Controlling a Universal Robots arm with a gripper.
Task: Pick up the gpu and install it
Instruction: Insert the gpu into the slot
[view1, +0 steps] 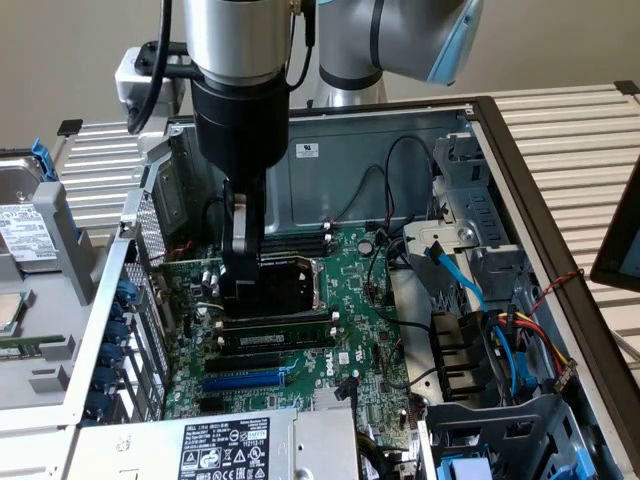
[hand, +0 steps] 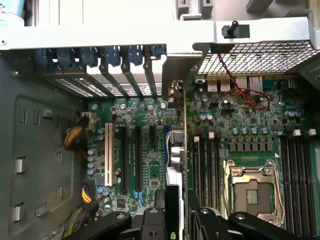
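Green mobo (view1: 340, 300) lies in the open PC case (view1: 520, 200) w/ DIMM slots (hand: 295, 180), a bare CPU socket (hand: 252, 192) and a PSU (view1: 225, 445) cut off at the exterior view's lower edge. Centre-left in that view the gripper (view1: 240, 290) is clenched on the gpu (hand: 181, 150). Card shows edge-on, bracket end by the rear slot covers (hand: 107, 62). Its lower edge is hidden, so can't tell if it's seated.

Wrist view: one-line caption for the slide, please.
The gripper holds the gpu edge-on over the motherboard inside the open case.
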